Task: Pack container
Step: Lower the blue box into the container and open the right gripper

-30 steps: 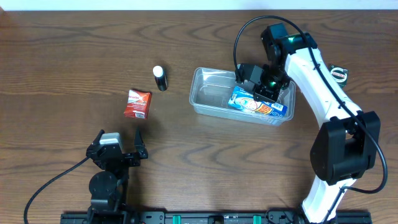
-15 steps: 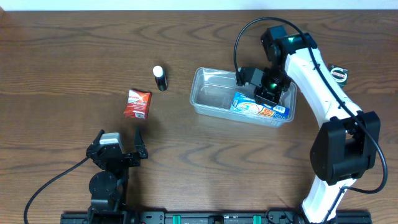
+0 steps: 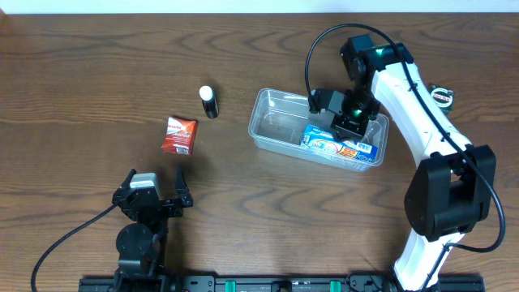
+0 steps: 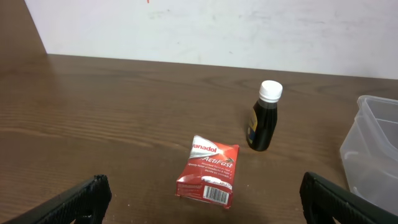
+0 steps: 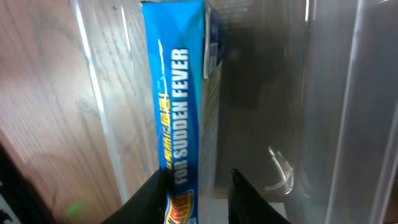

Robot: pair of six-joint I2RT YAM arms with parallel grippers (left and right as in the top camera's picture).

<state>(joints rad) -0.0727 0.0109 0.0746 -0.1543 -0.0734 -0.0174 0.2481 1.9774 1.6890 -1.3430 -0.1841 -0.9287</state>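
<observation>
Count of the things on the counter [image 3: 81,65]: five kinds of object, one of each, and two hands.

There is one clear container [image 3: 268,123], one blue box [image 3: 331,147], one red packet [image 3: 178,135] and one dark bottle [image 3: 210,104] with one white cap. There is also one small round thing [image 3: 439,96], too small to say what it is. That makes five loose objects in all. The robot arms are two, and each one carries one hand, the left hand [image 3: 156,180] and the right hand [image 3: 347,122], so two hands. One black cable goes to each arm, so two cables.
</observation>
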